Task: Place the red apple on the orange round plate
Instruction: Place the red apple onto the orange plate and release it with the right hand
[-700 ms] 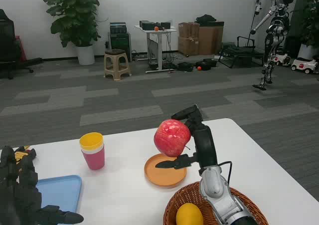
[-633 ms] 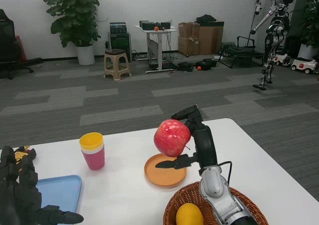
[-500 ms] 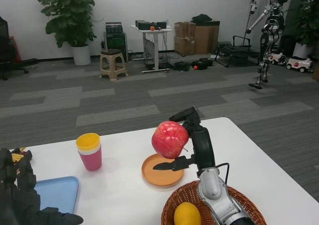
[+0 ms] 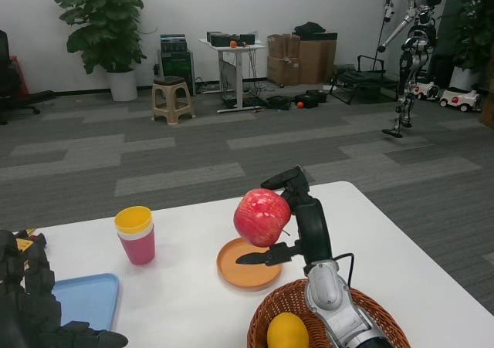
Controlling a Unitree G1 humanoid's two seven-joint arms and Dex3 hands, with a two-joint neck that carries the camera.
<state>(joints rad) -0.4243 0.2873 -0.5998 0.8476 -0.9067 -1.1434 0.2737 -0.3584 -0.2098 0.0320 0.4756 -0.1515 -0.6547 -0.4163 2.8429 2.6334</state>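
Red apple (image 4: 262,217), glossy, pale-speckled skin, gripped in black right hand (image 4: 297,221), fingers wrapped over top and under bottom; held in air just above orange round plate (image 4: 248,265), not touching it. Plate flat, smooth, shallow-rimmed, on white table (image 4: 193,286). Woven wicker basket (image 4: 266,321) near plate, yellow rounded fruit (image 4: 287,332) inside, possibly lemon. Left hand (image 4: 31,309) low at table's left edge beside blue tray (image 4: 85,298), fingers apart, holding nothing. Yellow cup stacked in pink cup (image 4: 136,234), smooth plastic.

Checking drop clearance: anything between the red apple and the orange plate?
Head view: only air and one dark finger of the right hand under the red apple; the orange plate itself is bare.
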